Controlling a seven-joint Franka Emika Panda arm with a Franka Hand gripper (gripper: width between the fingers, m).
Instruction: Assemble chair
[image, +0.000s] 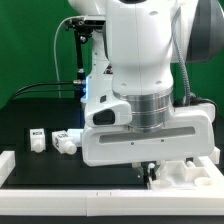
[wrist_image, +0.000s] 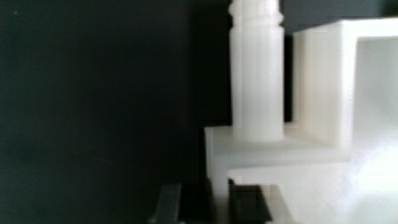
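Note:
In the wrist view a white turned post (wrist_image: 258, 70) sticks out level from a white block-shaped chair part (wrist_image: 294, 160). A white flat panel (wrist_image: 349, 80) rises beside it. My gripper (wrist_image: 214, 192) is low over the block's edge. Its two dark fingers (wrist_image: 173, 205) stand close together with a thin strip of the white part between them, so it looks shut on that edge. In the exterior view the gripper (image: 150, 167) is mostly hidden under the arm's big white hand, down among the white chair parts (image: 190, 172) at the exterior view's right.
Two small white pieces (image: 38, 137) (image: 65, 142) lie on the black table at the exterior view's left. A white raised border (image: 60, 190) runs along the front and left of the table. Cables and a stand (image: 75, 60) are at the back.

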